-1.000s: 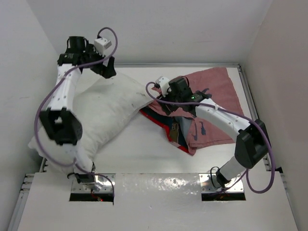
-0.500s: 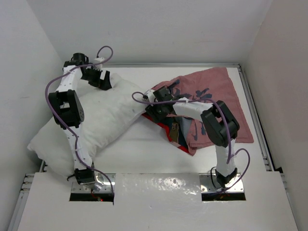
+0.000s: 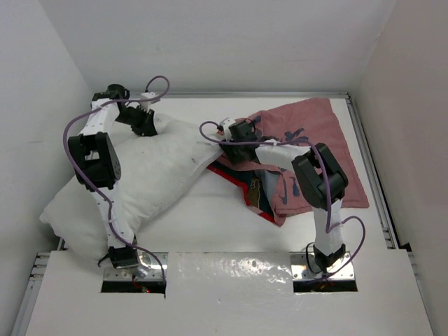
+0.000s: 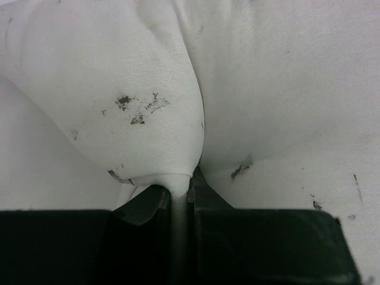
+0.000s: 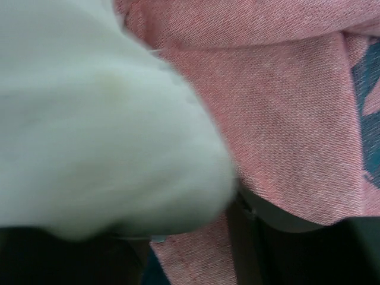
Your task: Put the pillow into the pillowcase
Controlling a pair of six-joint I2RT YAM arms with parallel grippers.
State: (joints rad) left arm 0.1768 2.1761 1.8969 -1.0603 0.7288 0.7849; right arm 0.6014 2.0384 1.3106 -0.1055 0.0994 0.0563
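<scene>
The pillow [image 3: 147, 175] seems wholly outside the pillowcase [image 3: 315, 126], 1 corner at its 9 o'clock edge. Left hand [image 4: 177, 193] pinches pillow fabric; right hand [image 3: 225, 145] grip: cannot tell.

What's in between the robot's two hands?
The far end of the white pillow lies between the left hand and the right hand. The top view shows it.

Left half: bulky pillow [image 3: 147, 175], blocking up to the left wall [image 3: 28, 105].
Right rear: pillowcase [image 3: 315, 133], low, mostly flat.
Free: bare table [image 3: 210, 217] wedge between them, widening to the near edge.
</scene>
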